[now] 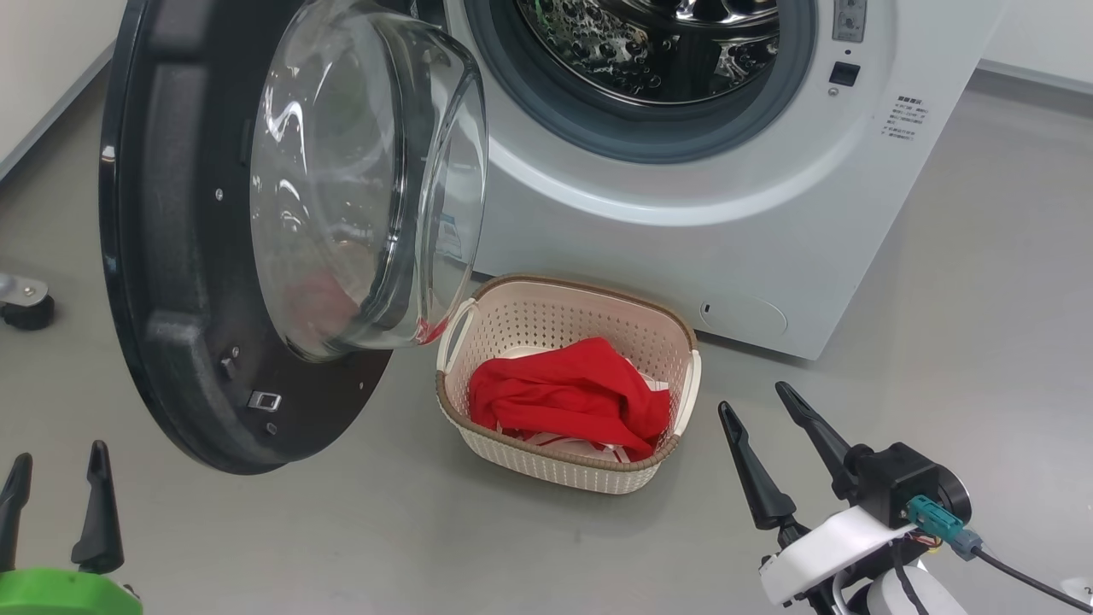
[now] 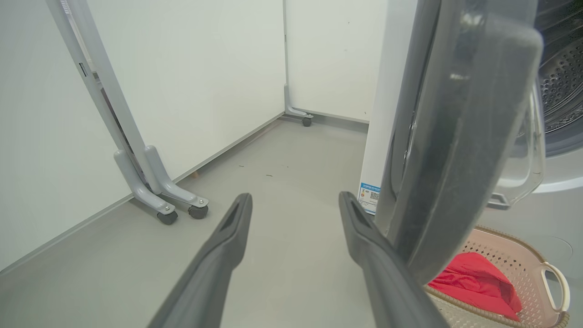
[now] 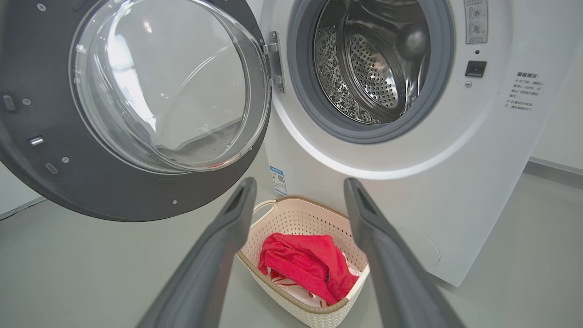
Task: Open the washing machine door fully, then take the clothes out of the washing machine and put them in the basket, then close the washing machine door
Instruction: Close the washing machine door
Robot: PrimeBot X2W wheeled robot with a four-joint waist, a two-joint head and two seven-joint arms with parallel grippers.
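The washing machine [image 1: 683, 231] [image 3: 455, 182] stands with its door [image 1: 256, 231] [image 3: 136, 100] [image 2: 455, 146] swung wide open to the left; the steel drum [image 3: 373, 59] looks bare inside. On the floor in front sits the cream basket [image 1: 589, 474] [image 3: 291, 218] [image 2: 537, 278] holding the clothes [image 1: 568, 393] [image 3: 305, 264] [image 2: 473, 287], plain red on top, red-and-white underneath. My left gripper [image 1: 55, 465] [image 2: 295, 200] is open at the lower left, below and left of the door's edge. My right gripper [image 1: 756, 397] [image 3: 299, 184] is open, right of the basket, holding nothing.
White partition panels on grey castor feet [image 2: 164, 205] stand along the left wall. A castor [image 1: 26, 307] sits on the floor left of the door. Grey floor [image 1: 982, 299] lies open to the right of the machine and in front of the basket.
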